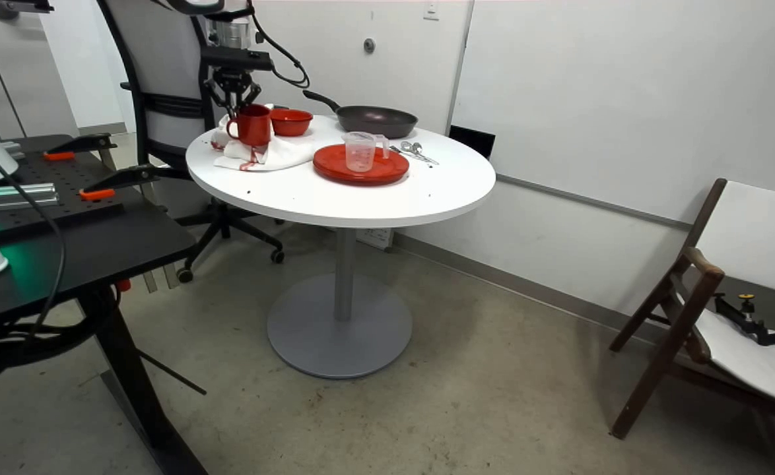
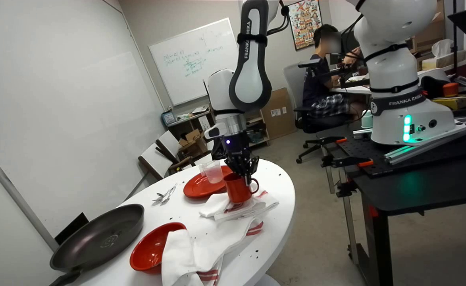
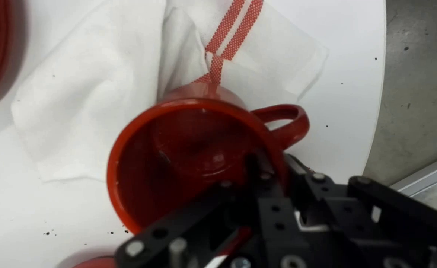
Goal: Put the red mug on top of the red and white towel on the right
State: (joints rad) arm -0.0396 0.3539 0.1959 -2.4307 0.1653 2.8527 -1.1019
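The gripper point(image 3: 278, 172) is clamped on the red mug point(image 3: 192, 145), straddling its rim, with the mug positioned over the red and white towel point(image 3: 88, 89) (contact beneath cannot be determined).

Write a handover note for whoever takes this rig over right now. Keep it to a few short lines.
Gripper: fingers closed on the wall of the red mug near its handle, one inside, one outside.
Things: mug over the red and white towel; whether its base bears fully on the cloth, I can't tell. A second striped towel lies by the red bowl.
Done: mug gripped and over its towel.
Left: probably check contact, lower if needed, open, then lift straight out so the inside finger clears the rim.
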